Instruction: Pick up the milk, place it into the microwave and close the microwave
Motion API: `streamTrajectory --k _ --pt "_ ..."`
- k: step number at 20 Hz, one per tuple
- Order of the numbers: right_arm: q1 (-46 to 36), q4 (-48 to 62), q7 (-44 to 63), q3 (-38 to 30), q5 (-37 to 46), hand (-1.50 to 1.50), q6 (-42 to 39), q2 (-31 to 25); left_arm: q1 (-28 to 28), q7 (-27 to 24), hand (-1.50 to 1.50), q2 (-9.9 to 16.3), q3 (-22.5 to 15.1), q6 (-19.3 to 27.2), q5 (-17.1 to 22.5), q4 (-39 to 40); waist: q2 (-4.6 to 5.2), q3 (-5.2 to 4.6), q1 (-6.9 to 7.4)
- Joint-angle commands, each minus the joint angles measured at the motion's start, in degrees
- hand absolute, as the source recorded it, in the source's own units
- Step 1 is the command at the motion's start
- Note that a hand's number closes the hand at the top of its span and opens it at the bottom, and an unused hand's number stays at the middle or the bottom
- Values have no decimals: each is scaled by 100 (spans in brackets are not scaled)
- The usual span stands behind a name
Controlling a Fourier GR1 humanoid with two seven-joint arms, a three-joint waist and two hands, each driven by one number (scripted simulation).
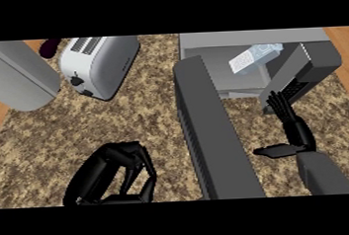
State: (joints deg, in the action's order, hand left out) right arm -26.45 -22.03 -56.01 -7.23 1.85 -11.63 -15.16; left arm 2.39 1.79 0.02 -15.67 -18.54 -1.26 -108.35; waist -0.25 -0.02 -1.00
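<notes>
Item one, the table (75, 124): a speckled brown stone top, with wood showing past its edges at 9 and 3 o'clock.

Item two, the microwave (254, 39): at 1 o'clock, grey, its cavity open toward us. Its door (211, 132) swings out as a long dark slab from the centre down to 6 o'clock, splitting the table into a wide left field and a narrow right lane.

Item three, the milk (254, 58): a pale carton lying tilted inside the microwave cavity, resting on its floor.

Item four, the right hand (291, 117): at 4 o'clock in the narrow lane, fingers straight and apart, reaching up toward the front edge of the cavity, thumb stuck out to the left toward the door. We see it holding nothing; whether its fingertips touch the microwave we cannot tell.

Item five, the left hand (114, 174): at 7 o'clock, fingers curled inward on nothing, just left of the door's lower end.

Item six, a toaster (98, 63) at 11 o'clock, white and grey, well apart from the door.

Item seven, a large grey rounded object (15, 74) at 10 o'clock, running off the left edge.

Open table lies between toaster and left hand.
</notes>
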Motion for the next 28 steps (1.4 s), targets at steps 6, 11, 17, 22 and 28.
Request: streamTrajectory --k 6,11,17,22,28 --pt "1039 -1071 -262 74 -282 -150 -997 -641 -1193 -492 150 -2 -1243 828 -714 1959 17 -3 -96" --pt "1504 -1994 -190 237 -367 -150 -943 -791 -1708 -977 150 -2 -1783 1657 -569 3350 23 -9 -140" --pt "1918 -2891 -87 397 -755 -150 -1428 -945 -2258 -1849 150 -1 -2336 2776 -368 4518 37 -16 -301" --pt "1841 -3638 516 436 -1312 -150 -1766 -1137 -2597 -2679 150 -1 -2407 3363 304 5295 77 -29 -432" --pt "1834 -4430 990 577 -1662 -150 -1861 -1370 -3191 -2563 150 -1 -3021 3793 1376 5678 127 -31 -649"
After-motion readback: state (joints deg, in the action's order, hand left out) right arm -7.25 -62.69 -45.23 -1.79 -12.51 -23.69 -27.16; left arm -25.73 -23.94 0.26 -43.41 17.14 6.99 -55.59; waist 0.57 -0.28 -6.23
